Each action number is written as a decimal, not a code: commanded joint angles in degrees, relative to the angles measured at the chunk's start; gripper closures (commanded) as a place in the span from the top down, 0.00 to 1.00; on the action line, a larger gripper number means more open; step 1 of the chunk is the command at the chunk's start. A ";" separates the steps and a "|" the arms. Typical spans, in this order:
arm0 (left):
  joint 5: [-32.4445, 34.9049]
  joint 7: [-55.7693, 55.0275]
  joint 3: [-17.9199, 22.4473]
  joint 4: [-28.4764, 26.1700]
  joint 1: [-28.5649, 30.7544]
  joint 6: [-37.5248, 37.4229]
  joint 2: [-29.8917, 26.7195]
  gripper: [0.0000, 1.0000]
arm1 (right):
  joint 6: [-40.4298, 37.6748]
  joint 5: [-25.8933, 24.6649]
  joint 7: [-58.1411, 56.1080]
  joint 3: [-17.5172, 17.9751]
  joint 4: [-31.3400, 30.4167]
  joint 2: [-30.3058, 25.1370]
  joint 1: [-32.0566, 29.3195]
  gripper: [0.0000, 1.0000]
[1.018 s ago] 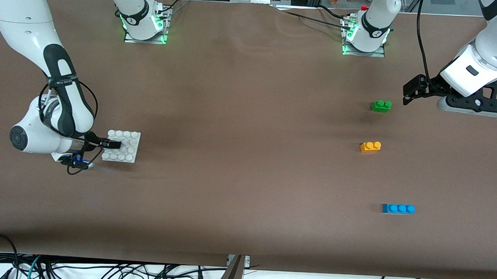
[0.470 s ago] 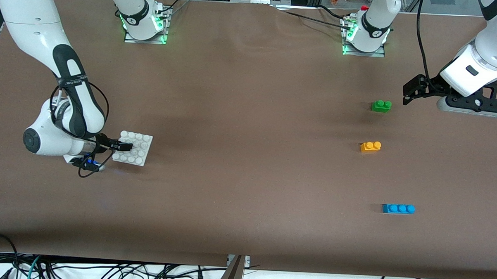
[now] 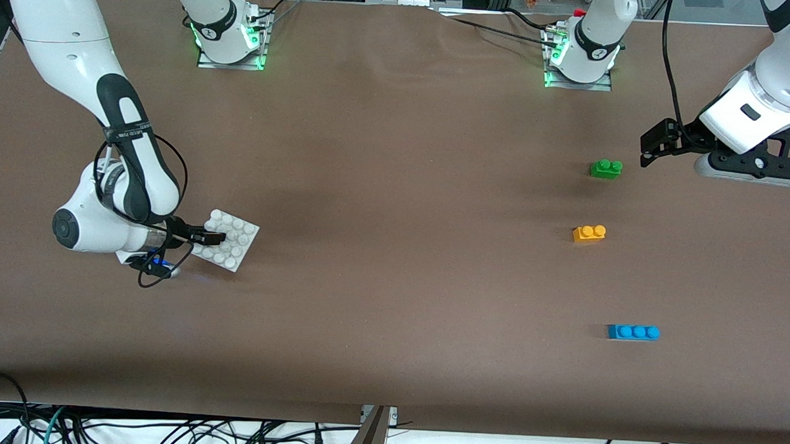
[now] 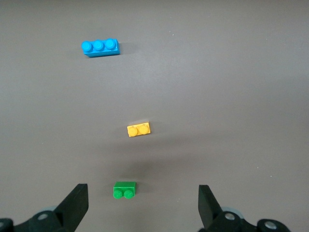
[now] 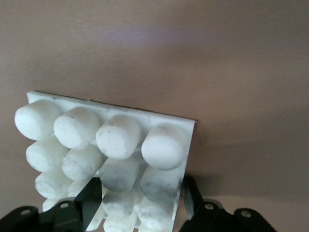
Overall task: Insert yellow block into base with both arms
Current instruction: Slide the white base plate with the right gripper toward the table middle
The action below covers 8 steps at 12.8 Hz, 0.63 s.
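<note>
Right gripper (image 3: 214,237) clamped on base (image 3: 236,243), lower left of frame; keep base level, carry toward centre. Left gripper (image 3: 654,147) wide open, empty, upper right, waits. Yellow block (image 3: 589,233) on table, right of centre.

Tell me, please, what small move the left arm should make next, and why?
Probably lower the open left gripper toward the yellow block. It hangs over the table near the green brick, holding nothing, while the right gripper is shut on the white studded base, so only the block remains ungrasped.
</note>
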 commanded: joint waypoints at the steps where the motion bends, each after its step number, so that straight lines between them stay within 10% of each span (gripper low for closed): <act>1: 1.32 0.72 -0.77 1.46 0.28 -1.06 0.23 1.00 | 2.57 1.78 2.30 0.20 1.61 2.79 3.20 0.77; 8: 1.32 0.72 -0.77 1.46 0.28 -1.06 0.23 1.00 | 2.93 1.25 7.30 0.12 3.19 3.32 9.61 0.78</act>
